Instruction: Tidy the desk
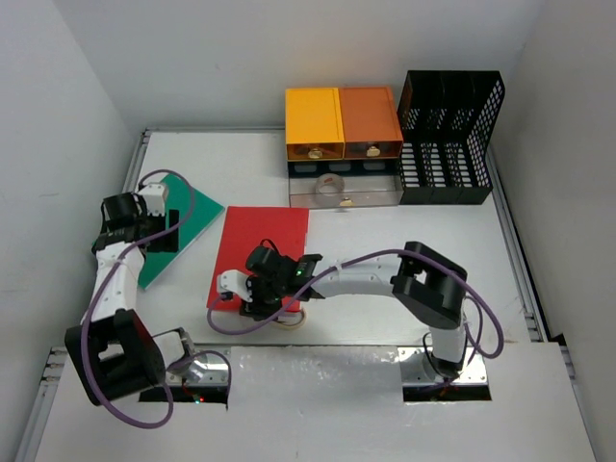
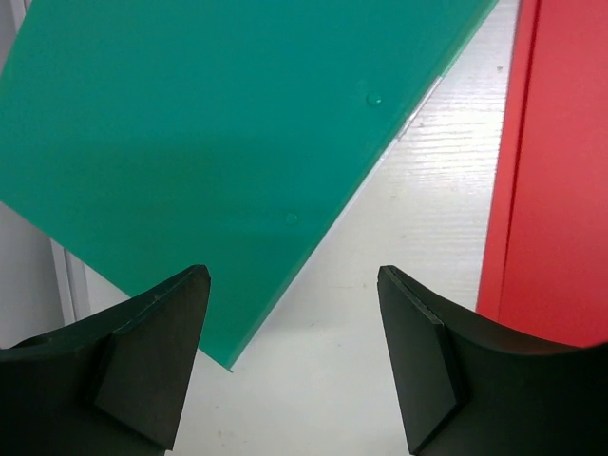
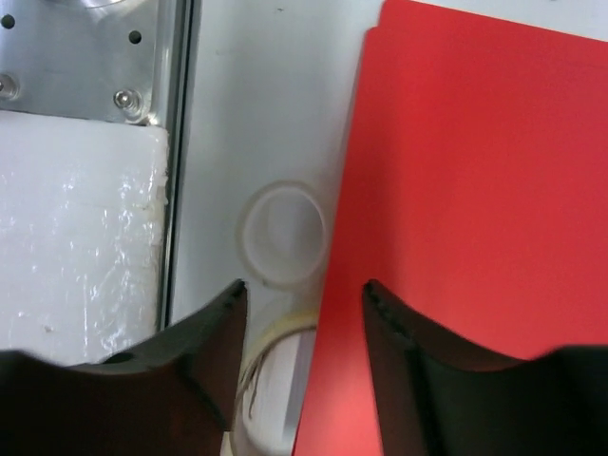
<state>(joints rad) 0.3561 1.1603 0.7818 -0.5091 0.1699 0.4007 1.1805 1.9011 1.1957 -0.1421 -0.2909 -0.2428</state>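
White tabletop (image 1: 404,250) with thin metal rails fills the scene, and everything else sits on it. At its far right corner stands a black mesh file rack (image 1: 450,135), touching the right side of a drawer unit (image 1: 342,144) with one yellow and one orange top and a clear drawer below. Whatever marks the drawer fronts carry are too small to read.

Along the near edge lies a white foam slab (image 1: 385,395), with the arm bases set into it. A red sheet (image 1: 262,252) lies flat near the middle of the tabletop, slightly tilted. A green sheet (image 1: 183,226) lies to its left at a stronger angle, with a strip of bare tabletop between the two.

The left claw (image 1: 171,231) hangs over the green sheet's right part. In the left wrist view its jaws are spread wide with nothing between them, above the edge of the green sheet (image 2: 209,133) and the bare tabletop (image 2: 399,285), with the red sheet (image 2: 556,171) off to one side.

The right claw (image 1: 231,292) reaches across to the near left corner of the red sheet. It too is spread and holds nothing. Its right wrist view shows the edge of the red sheet (image 3: 475,190) under one finger, a clear plastic ring (image 3: 282,278) just ahead on the tabletop, and a cream tape roll (image 3: 275,334) partly hidden between the fingers. The foam slab (image 3: 76,237) and a rail (image 3: 176,142) lie close beside them.
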